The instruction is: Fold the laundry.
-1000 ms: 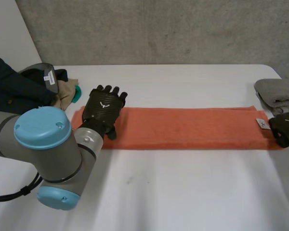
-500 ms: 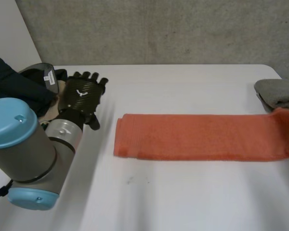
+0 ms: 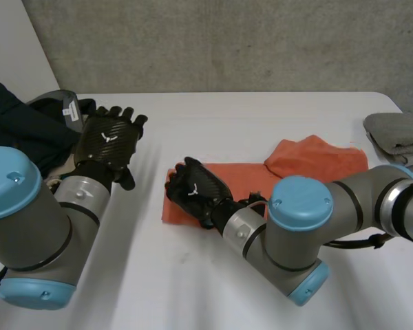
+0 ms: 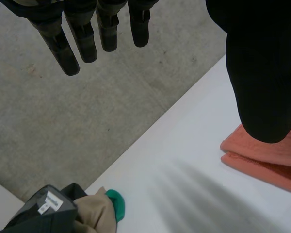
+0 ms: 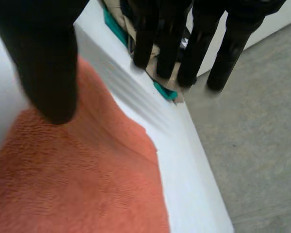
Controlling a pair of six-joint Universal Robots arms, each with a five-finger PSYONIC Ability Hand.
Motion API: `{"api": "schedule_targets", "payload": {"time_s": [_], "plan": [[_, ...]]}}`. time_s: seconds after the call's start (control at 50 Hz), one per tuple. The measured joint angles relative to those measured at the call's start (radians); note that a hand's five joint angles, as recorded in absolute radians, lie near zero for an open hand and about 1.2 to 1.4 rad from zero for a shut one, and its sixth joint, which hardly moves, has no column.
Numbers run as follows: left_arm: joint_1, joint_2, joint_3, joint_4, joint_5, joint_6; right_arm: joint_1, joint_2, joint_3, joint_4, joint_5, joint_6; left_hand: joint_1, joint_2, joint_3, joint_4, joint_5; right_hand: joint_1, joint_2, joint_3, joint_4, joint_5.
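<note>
Orange towel (image 3: 310, 159) end under right hand (image 3: 196, 189), fingers (image 5: 203, 43) half curled; left hand (image 3: 109, 141) apart.

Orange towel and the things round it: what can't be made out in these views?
- Head view: the orange towel has its front edge hidden behind the right arm, and one end lies partly under the right robot hand.
- Head view: the grey towel is cut off by the picture's edge.
- Head view: the clothes pile is partly behind the left arm.
</note>
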Motion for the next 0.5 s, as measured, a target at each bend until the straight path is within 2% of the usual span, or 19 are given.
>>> {"api": "schedule_targets", "payload": {"time_s": [0.04, 0.08, 0.3, 0.38, 0.5], "plan": [[-0.012, -0.014, 0.015, 0.002, 0.0, 0.001, -0.006, -0.021, 0.017, 0.013, 0.016, 0.028, 0.0, 0.0, 0.0, 0.0, 0.0, -0.246, -0.256, -0.26, -0.262, -0.248], [-0.024, -0.028, 0.031, 0.003, -0.001, 0.002, -0.02, -0.05, 0.036, 0.027, 0.035, 0.065, 0.0, 0.0, 0.0, 0.0, 0.0, -0.302, -0.32, -0.332, -0.332, -0.305], [-0.126, -0.14, 0.148, 0.001, -0.008, 0.004, -0.274, -0.233, 0.12, 0.115, 0.176, 0.284, 0.0, 0.0, 0.0, 0.0, 0.0, -0.3, -0.322, -0.346, -0.343, -0.301], [-0.155, -0.157, 0.161, 0.001, -0.01, 0.002, -0.34, -0.206, 0.046, 0.173, 0.199, 0.386, 0.0, 0.0, 0.0, 0.0, 0.0, -0.222, -0.233, -0.25, -0.238, -0.205], [-0.166, -0.16, 0.149, -0.003, -0.012, 0.001, -0.37, -0.035, -0.186, 0.353, 0.171, 0.576, 0.0, 0.0, 0.0, 0.0, 0.0, -0.183, -0.222, -0.209, -0.198, -0.162]]}}
